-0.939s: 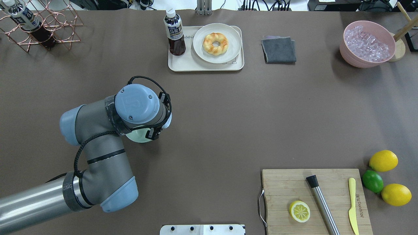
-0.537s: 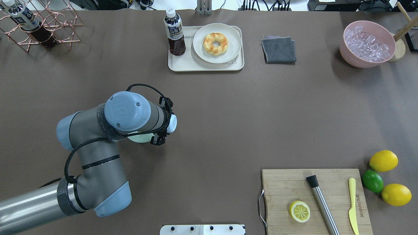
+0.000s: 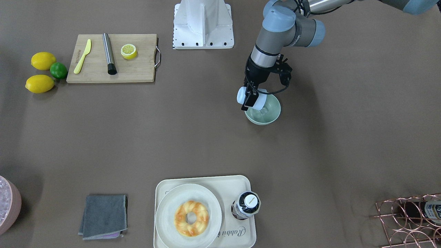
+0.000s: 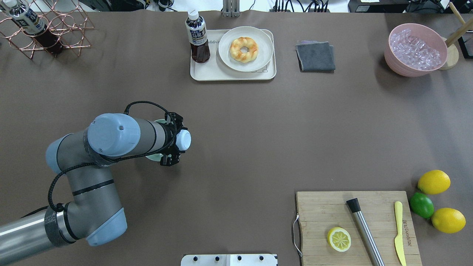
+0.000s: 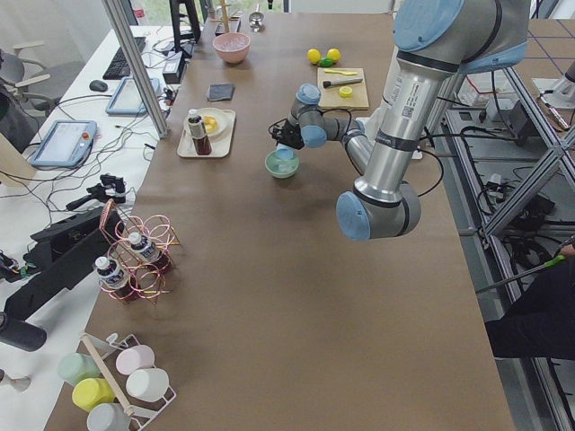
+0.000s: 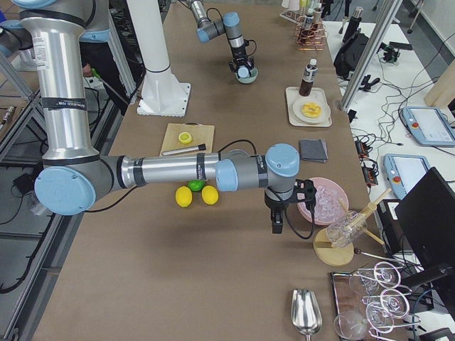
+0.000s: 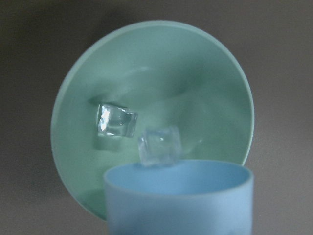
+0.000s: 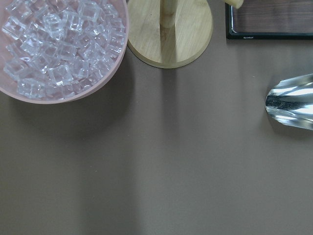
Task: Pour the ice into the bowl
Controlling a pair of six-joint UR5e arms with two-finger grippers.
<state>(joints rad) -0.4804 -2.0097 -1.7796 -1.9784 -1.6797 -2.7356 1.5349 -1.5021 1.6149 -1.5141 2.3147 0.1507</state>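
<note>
- Ice [image 7: 116,120] is sitting in the bowl [image 7: 161,73]: one clear cube is lying on the inner wall. A second is showing right at the lip of the cup [image 7: 178,196]; I cannot tell whether it is touching the cup.
- Pale mint green, the bowl is standing upright in the left half of the surface [image 4: 258,129], about midway between the robot's edge and the far edge.
- The left hand [image 3: 254,97] is gripping the light blue cup across its sides, fingers closed against it. It is holding the cup tipped on its side over the bowl's rim, mouth pointing into the bowl and base pointing toward the right edge.
- The right hand [image 6: 276,222] is hanging above the surface near the far right corner, just beside the pink container [image 6: 323,201]. It is showing only in a side view, so I cannot tell how far open it is, but it is holding nothing.
- Under the right wrist camera, the pink container is brimming with clear cubes [image 8: 58,44], with a round wooden base [image 8: 168,34] just beside it and a metal scoop [image 8: 293,103] lying apart.
- A tray [image 4: 207,74] is lying at the far edge, carrying a plate [image 4: 225,55] with a doughnut [image 4: 244,49] and a bottle [image 4: 197,37].
</note>
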